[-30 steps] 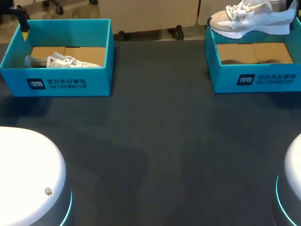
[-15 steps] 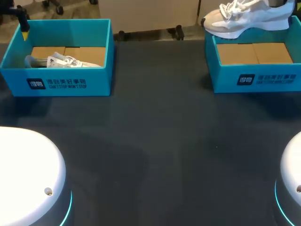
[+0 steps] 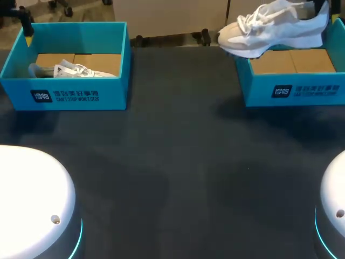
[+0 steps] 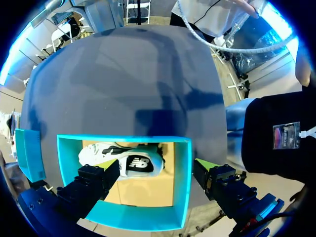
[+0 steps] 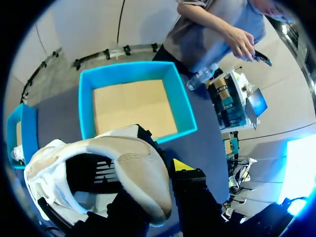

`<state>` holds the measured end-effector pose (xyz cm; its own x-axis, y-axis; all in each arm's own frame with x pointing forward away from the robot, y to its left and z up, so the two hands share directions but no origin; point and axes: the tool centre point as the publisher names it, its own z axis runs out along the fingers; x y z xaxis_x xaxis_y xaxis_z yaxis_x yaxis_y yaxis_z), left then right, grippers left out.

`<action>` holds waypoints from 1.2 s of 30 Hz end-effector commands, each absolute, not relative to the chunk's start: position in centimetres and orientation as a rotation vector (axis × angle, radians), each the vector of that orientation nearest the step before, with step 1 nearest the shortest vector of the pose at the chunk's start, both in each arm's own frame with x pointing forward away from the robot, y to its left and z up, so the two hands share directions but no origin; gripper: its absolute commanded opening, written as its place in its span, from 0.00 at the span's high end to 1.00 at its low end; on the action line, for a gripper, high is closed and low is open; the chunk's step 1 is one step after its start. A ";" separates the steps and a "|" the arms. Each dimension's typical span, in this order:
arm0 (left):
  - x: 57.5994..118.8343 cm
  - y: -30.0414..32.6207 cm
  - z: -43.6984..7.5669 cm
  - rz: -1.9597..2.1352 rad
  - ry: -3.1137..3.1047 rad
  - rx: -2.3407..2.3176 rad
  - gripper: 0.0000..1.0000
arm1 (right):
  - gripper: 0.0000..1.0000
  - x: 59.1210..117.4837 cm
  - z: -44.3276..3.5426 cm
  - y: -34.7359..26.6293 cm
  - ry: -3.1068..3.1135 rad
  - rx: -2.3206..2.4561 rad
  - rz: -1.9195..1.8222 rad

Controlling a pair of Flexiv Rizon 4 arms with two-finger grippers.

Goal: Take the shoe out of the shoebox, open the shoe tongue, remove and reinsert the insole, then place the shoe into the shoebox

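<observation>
Two half-seconds have carried the shoe [image 3: 272, 29] leftward. It hung over the right box [image 3: 294, 91] before; now its toe juts past that box's left wall, above the table [image 3: 178, 162], while the heel stays over the box. Our right gripper [image 5: 153, 173] pinches the heel. One yellow tip shows outside it and the other finger is hidden by the shoe. Our left gripper [image 4: 155, 168] has not moved. It hangs at the far left corner of the left box [image 3: 64, 94], fingers spread wide, one over the box and one outside it. That box holds the other shoe [image 3: 75, 70], lying on its side on brown cardboard, unchanged. The right box shows its brown cardboard floor.
</observation>
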<state>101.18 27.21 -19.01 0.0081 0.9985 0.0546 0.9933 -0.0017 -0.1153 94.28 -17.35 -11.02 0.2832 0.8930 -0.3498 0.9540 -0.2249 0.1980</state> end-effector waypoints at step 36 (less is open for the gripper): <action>101.1 27.2 -19.0 0.060 -2.132 -2.142 0.00 | 1.00 87.1 -10.6 -12.6 1.512 2.299 -0.246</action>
<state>101.18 27.22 -19.02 0.0080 0.9985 0.0542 0.9933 -0.0017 -0.1152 87.04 -12.60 -10.73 0.4071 0.8448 -0.3472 0.9115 -0.3512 0.2140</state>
